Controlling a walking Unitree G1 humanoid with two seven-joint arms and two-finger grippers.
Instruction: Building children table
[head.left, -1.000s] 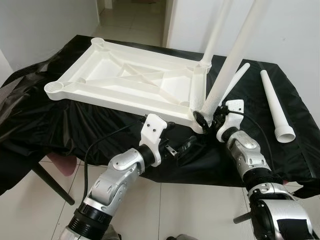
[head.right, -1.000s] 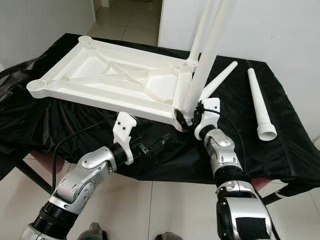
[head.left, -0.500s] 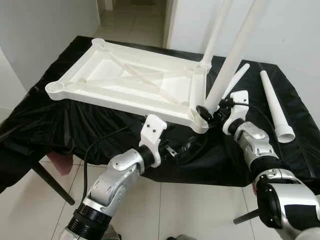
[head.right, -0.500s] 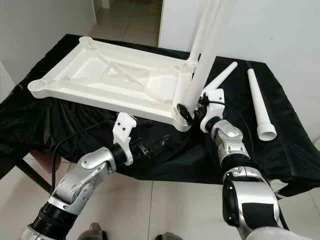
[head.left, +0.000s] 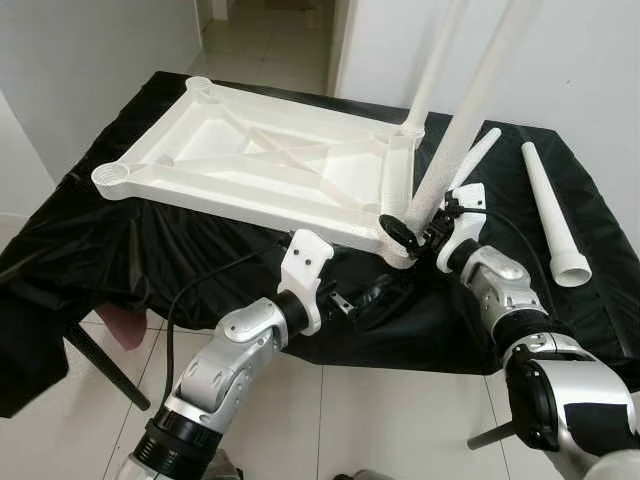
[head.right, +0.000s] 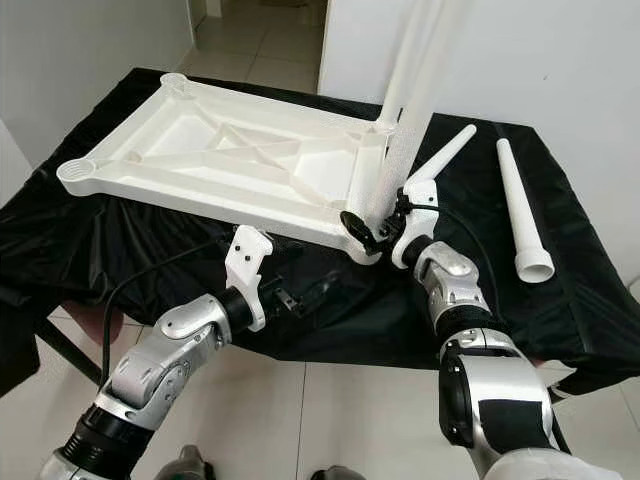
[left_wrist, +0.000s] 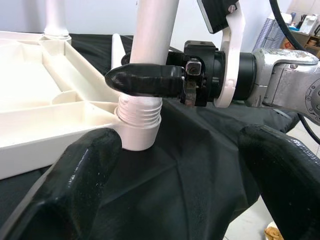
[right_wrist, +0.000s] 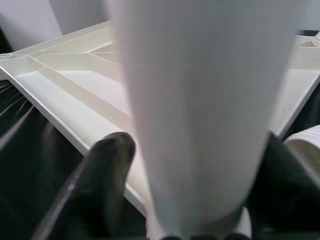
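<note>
White plastic tabletop (head.left: 270, 165) lies upside down on the black cloth (head.left: 120, 250), corner sockets up. Right gripper (head.left: 412, 230) is open around the base of the near leg (head.left: 470, 110), just above the corner socket (left_wrist: 137, 131) at its fingertips. In the left wrist view the leg's threads are partly exposed above the socket rim, so I judge it not fully seated. Second leg (head.left: 432, 65) stands in the socket just beyond the right gripper. Two loose legs (head.left: 550, 215) lie on the cloth to the outer side of that gripper, apart from it.

Left gripper (head.left: 365, 300) hovers above the black cloth, fingers spread wide, holding nothing, pointed at the same socket.

Risks:
- Cross-threading if the leg is turned while tilted; it leans a bit in the head views.
- Tabletop isn't braced. Torque from the right gripper can spin or slide it on the slick cloth.
- That corner sits near the table edge, so the top could slip off.
- Smooth tapered leg: fingers may slip instead of turning it.
</note>
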